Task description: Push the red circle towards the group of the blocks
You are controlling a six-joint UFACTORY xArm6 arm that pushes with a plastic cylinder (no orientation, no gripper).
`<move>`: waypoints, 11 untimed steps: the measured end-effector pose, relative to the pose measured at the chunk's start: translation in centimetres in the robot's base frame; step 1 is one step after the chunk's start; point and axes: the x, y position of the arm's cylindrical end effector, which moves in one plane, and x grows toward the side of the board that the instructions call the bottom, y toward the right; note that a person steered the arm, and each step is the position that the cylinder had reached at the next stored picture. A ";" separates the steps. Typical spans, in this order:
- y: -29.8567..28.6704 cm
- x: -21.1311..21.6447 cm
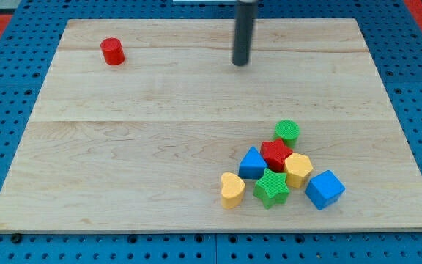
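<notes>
A: Where does the red circle [112, 51] sit?

B: Far out at about ten o'clock on the wooden worktop [138, 147], close to the top edge and near the left edge, standing alone.

A: And my tip [240, 63]?

B: At roughly twelve o'clock, near the top edge, well apart from the red circle, which lies off at its nine o'clock. There is no claw on this arm, only the plain dark rod, so nothing opens or shuts and it has hold of nothing.

A: The group?

B: Packed at about four to five o'clock, toward the bottom right. A green circle [287, 132] is at the top of it, a red star [275, 154] just below, a blue triangle-like block [252, 163] at the star's left, a yellow block [298, 169] at its right, a green star [271, 188] beneath, a yellow heart [231, 189] at the left end and a blue cube [324, 188] at the right end.

A: Room to move?

B: Bare wood stretches between the red circle and the group. The group stands near the bottom edge.
</notes>
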 end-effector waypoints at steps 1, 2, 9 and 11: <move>-10.4 -3.9; -20.0 -5.0; -25.9 19.4; -12.1 21.4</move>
